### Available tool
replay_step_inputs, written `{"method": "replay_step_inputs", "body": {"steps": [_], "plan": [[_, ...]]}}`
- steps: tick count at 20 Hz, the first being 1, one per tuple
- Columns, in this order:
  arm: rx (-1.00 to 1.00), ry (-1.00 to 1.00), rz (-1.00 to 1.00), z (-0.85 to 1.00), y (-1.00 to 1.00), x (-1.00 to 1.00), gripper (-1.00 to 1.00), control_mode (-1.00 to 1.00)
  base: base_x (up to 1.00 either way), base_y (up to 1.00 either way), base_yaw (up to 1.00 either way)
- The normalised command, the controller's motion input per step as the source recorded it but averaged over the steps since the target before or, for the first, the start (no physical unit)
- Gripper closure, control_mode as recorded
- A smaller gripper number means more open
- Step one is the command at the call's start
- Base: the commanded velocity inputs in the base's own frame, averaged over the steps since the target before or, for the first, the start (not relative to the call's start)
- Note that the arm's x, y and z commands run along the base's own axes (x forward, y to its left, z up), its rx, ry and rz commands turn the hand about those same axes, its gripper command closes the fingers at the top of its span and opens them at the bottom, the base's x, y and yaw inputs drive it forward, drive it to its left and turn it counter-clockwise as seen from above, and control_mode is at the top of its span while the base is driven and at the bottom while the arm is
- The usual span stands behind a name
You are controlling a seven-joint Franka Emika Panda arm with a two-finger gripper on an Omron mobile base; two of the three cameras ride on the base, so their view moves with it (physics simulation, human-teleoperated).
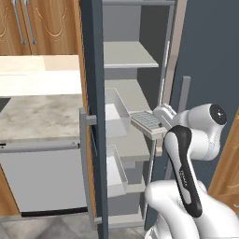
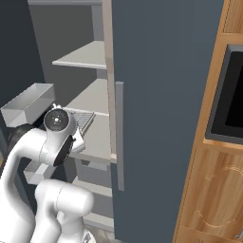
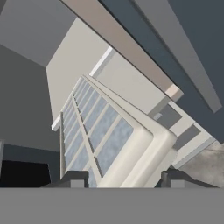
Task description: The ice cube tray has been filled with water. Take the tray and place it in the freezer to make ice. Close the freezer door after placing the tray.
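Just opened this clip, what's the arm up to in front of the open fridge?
The gripper holds the ice cube tray by one edge, its fingers on either side of the rim, and has it at the front of a middle shelf in the freezer. The freezer door stands wide open toward the counter. The tray isn't released yet and the door isn't closed.

Ice cube tray [image 1: 146, 122]: pale grey-white rectangle with a grid of small square compartments, held level at the front edge of a middle shelf. Freezer [image 1: 133, 93]: slate-blue, with light grey shelves and white bins inside. Freezer door [image 1: 94, 116]: swung open, long grey vertical handle.
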Motion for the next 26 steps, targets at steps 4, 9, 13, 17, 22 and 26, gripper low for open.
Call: {"method": "replay_step_inputs", "body": {"steps": [4, 9, 13, 17, 22, 26], "plan": [[0.0, 0.0, 0.0, 0.0, 0.0, 0.0, 1.0, 1.0, 0.05, 0.0, 0.0], [0.0, 0.0, 0.0, 0.0, 0.0, 0.0, 1.0, 1.0, 0.0, 0.0, 0.0], [0.0, 0.0, 0.0, 0.0, 0.0, 0.0, 1.0, 1.0, 0.0, 0.08, 0.0], [0.0, 0.0, 0.0, 0.0, 0.01, 0.0, 1.0, -1.0, 0.0, 0.07, 0.0], [0.0, 0.0, 0.0, 0.21, 0.0, -0.09, 1.0, -1.0, 0.0, 0.0, 0.0], [0.0, 0.0, 0.0, 0.38, 0.0, -0.17, 1.0, -1.0, 0.0, 0.0, 0.0]]}}
